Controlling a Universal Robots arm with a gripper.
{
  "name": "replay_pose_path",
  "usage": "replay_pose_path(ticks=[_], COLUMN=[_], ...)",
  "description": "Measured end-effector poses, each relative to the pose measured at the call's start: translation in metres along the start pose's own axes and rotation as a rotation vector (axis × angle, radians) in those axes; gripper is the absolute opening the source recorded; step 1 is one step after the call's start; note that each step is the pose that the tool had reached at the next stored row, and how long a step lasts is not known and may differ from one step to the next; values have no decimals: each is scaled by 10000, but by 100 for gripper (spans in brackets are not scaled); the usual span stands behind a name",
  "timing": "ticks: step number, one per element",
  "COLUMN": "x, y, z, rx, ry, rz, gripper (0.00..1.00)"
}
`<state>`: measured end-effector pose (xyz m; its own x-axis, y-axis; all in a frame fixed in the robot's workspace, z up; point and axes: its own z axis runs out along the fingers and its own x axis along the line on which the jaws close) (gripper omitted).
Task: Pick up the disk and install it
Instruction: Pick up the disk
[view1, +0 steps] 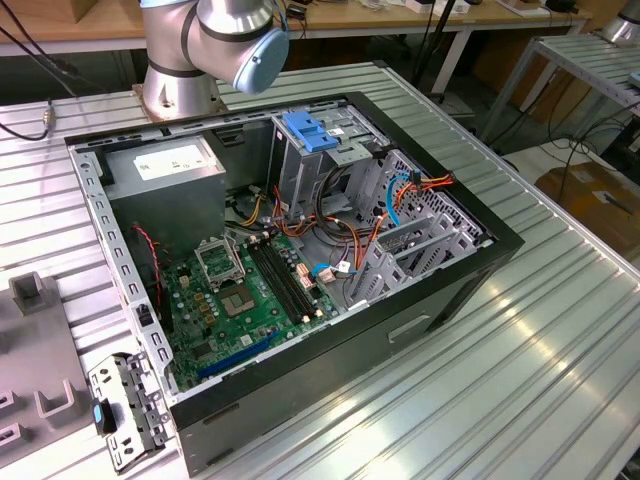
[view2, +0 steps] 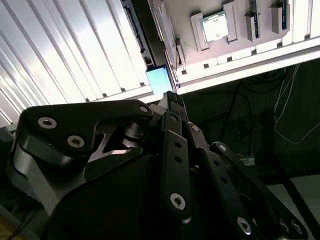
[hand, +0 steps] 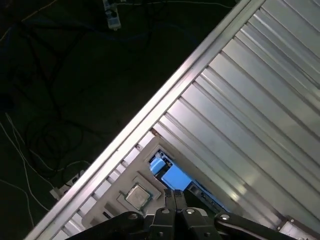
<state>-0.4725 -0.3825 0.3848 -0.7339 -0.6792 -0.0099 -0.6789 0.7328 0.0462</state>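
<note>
Disk (hand: 175, 179) (blue rail showing) near gripper (hand: 173, 193); fingers pressed together, empty

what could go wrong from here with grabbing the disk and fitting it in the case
1. The fingers look shut, with their tips close to the disk. Closing in like that could strike its blue rail rather than straddle it.
2. The disk stands near the table edge, so a slipped grip may drop it to the floor.
3. Loose cables by the drive cage could snag it.
</note>
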Motion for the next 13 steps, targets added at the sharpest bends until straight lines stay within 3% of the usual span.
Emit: replay_pose_path(ticks=[8,13], x=[0,0], y=[0,0], z=[0,0], rx=[-14,-17], ry=[67,78], rz=[-1426,-1675], gripper=[11,11])
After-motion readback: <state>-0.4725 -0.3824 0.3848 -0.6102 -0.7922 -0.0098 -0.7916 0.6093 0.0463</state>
